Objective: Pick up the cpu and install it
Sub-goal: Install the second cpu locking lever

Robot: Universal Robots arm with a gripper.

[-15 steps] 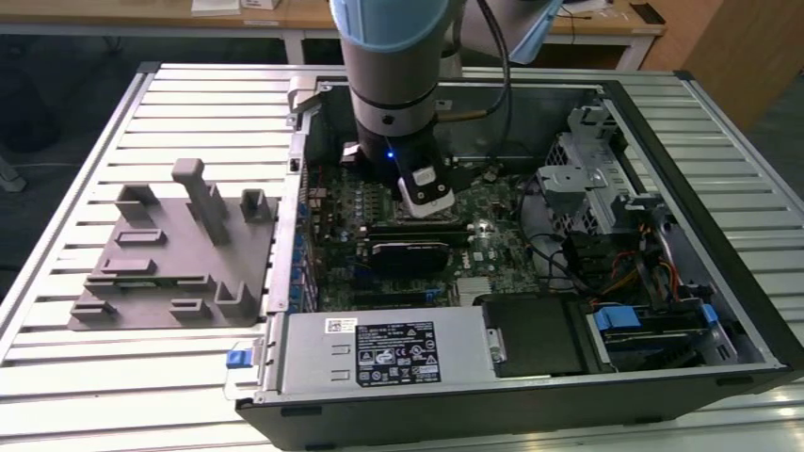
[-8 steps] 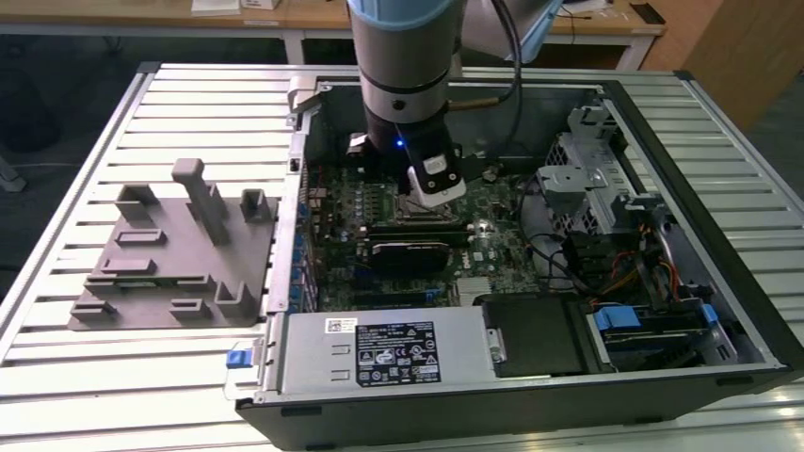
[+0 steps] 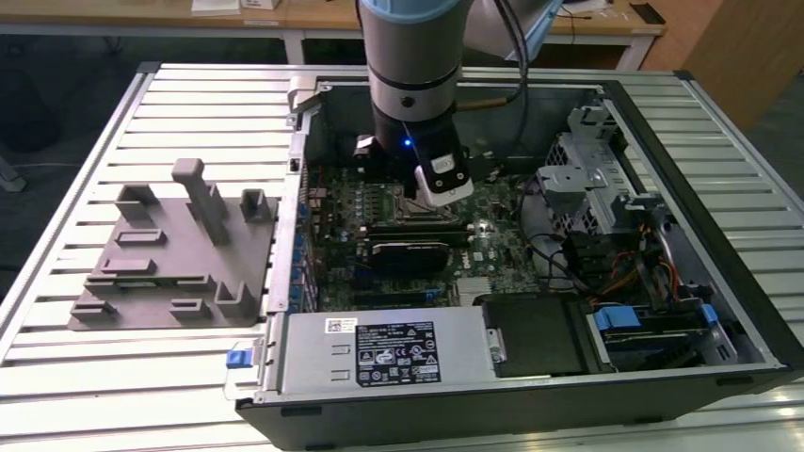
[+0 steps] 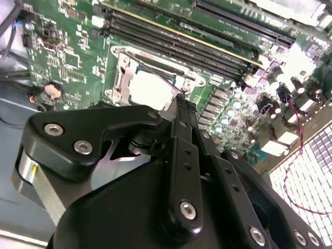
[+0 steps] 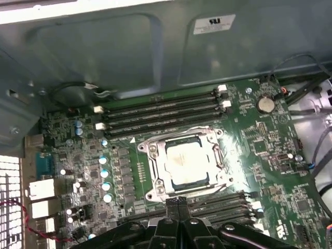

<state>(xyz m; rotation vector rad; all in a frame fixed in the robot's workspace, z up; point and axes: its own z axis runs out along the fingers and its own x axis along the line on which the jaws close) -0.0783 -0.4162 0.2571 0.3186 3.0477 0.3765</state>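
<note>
Gripper: fingertips pressed together, nothing between them, in both wrist views; in the second wrist view the two black fingers meet in a single closed ridge. Holds nothing. Hangs low inside the open computer case, just above the board, as the exterior view shows

Cpu: silvery-white square top, lying flat in its socket on the motherboard. It looks already seated, the metal frame around it on all four sides; whether the frame is latched cannot be told. A thin wire lever crosses one corner of the socket in the second wrist view

Deciding relation: the cpu lies just ahead of the closed fingertips and slightly below them, near but apart, not touching. Being square, it has no long axis; its edges run parallel to the memory slots. The single arm is directly over it

Beyond the socket: four memory slots, then the case's grey rear wall. A coin cell sits off to one side of the board

View differences: the first wrist view gives the whole socket and cpu face unobstructed; the second wrist view shows the gripper body and linkage close up, covering part of the socket. The exterior view adds the grey fixture block on the slatted table, at the exterior view's left, well apart from the case
</note>
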